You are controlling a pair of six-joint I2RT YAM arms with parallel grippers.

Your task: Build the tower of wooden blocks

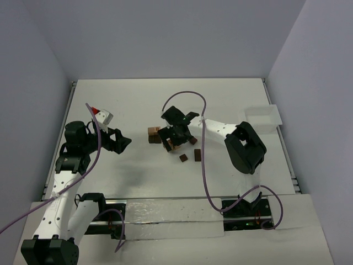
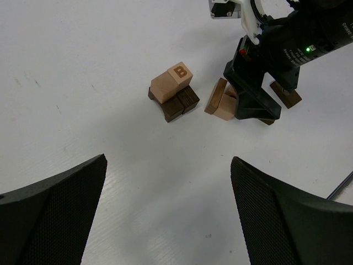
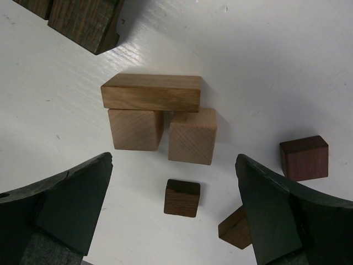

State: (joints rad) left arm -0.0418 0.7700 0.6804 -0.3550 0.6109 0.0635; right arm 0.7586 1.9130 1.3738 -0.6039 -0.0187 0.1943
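The wood block tower [image 2: 172, 91] is a small stack: a light tan block marked B sits on low dark brown blocks [image 1: 153, 134]. My left gripper [image 2: 168, 165] is open and empty, some way to the left of the stack [image 1: 122, 141]. Just right of the stack, my right gripper [image 1: 172, 141] hovers open over loose blocks. Between its jaws lies a small dark brown block [image 3: 182, 197], untouched. Beyond it are two tan cubes [image 3: 192, 135] with a tan plank [image 3: 151, 91] against them. A reddish-brown block [image 3: 304, 157] and another brown block [image 3: 236, 227] lie by the right finger.
A white tray [image 1: 263, 117] stands at the right edge of the table. Two of the loose dark blocks [image 1: 183, 158] lie on the table nearer the arm bases. A purple cable loops over the right arm [image 1: 245, 146].
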